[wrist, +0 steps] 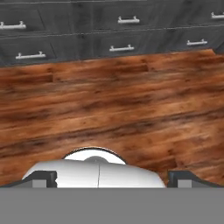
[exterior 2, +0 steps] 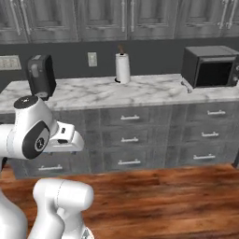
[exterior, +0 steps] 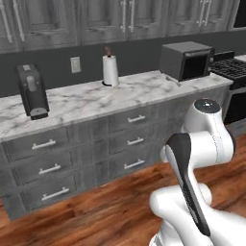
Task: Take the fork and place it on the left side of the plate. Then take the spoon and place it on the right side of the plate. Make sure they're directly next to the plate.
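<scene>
Pincer point(wrist: 112, 178) spread wide, fingertips well apart, we aim it down at the wooden floor point(wrist: 109, 100), near the grey drawers point(wrist: 118, 26); farther off we see the marble counter point(exterior: 86, 101), left a dark coffee machine point(exterior: 32, 91), middle a paper towel roll point(exterior: 110, 70), right a microwave point(exterior: 186, 60)

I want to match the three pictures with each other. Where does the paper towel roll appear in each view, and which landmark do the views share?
Left base view: the paper towel roll stands upright on the marble counter, above centre, right of the coffee machine.
Right base view: at top centre, between the coffee machine and the microwave.
Hand view: not in it; wooden floor and drawers.
Shared landmark: the grey drawer fronts with their metal handles.
</scene>
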Controlling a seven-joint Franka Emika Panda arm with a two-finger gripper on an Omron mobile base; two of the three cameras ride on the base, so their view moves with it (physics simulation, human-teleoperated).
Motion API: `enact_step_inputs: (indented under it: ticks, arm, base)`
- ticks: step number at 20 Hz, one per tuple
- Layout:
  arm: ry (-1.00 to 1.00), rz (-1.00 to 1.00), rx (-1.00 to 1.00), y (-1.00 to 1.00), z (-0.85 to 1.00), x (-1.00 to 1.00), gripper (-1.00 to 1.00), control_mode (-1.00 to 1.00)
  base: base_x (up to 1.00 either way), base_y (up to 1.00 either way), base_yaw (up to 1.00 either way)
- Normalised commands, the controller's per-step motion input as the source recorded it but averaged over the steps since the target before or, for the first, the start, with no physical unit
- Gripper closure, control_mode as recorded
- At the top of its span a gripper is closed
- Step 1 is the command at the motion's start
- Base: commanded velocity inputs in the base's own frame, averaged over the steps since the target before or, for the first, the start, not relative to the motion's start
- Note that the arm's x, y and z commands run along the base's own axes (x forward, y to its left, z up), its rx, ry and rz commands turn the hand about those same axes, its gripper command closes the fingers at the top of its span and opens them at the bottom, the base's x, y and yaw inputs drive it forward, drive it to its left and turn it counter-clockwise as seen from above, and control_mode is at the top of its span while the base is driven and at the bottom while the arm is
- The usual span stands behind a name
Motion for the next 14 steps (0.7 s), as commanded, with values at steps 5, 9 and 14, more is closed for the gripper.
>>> enact_step_inputs:
  ticks: [5,9,14]
  arm:
    - [0.00,0.00,0.00,0.00,0.00,0.00,-1.00,1.00]
    - [0.00,0.00,0.00,0.00,0.00,0.00,-1.00,1.00]
    - [0.00,0.00,0.00,0.00,0.00,0.00,-1.00,1.00]
  base:
    - [0.43,-0.02,0.40]
    - [0.47,-0.11,0.32]
    - [0.56,-0.15,0.20]
